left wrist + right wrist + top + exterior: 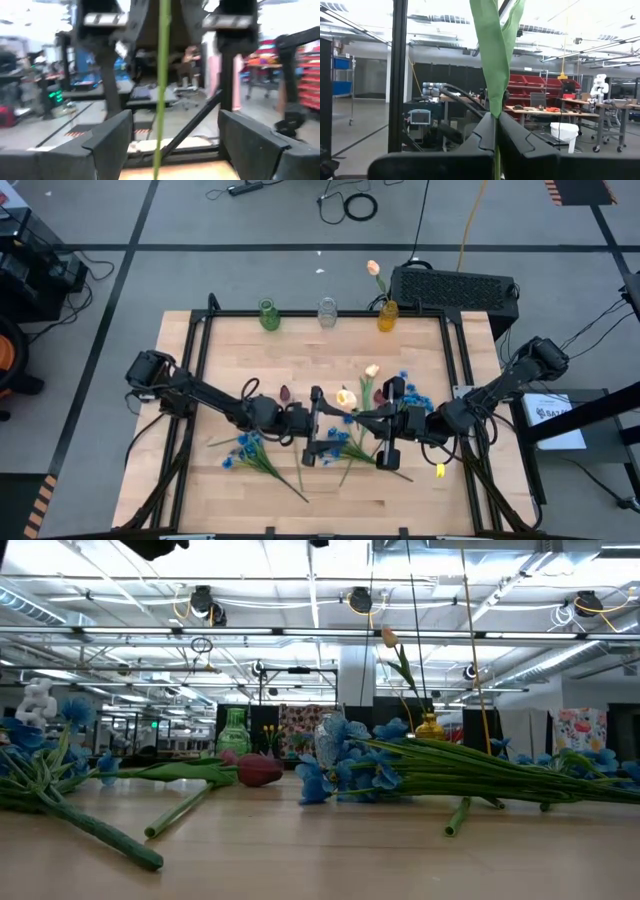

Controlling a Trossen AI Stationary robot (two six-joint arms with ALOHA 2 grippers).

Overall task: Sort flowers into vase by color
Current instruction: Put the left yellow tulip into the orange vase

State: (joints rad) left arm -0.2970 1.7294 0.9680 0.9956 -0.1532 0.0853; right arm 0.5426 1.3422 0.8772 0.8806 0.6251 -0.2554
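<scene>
Both grippers hang above the table's middle, facing each other. My right gripper [362,417] [496,131] is shut on a green stem with a long leaf [495,55]; a cream tulip [346,396] shows right beside it. My left gripper [335,426] [172,145] is open, its fingers on either side of that stem [162,75] without touching it. Blue bunches [245,445] [345,765], a red tulip [285,393] [258,770] and another cream tulip [372,370] lie on the table. A pale tulip [373,268] stands in the yellow vase [388,315]. My right gripper pinches the green stem [496,114] between its two fingers, just below where the long leaf starts. The fingers come in level from the table's right side and lie across the stem. The stem is lifted clear and runs upright through the hold.
A green vase [268,313] and a clear vase [327,311] stand beside the yellow one along the table's far edge. A dark box [455,288] sits behind the far right corner. Loose stems [100,830] lie toward the near edge; bare wood [330,350] shows before the vases.
</scene>
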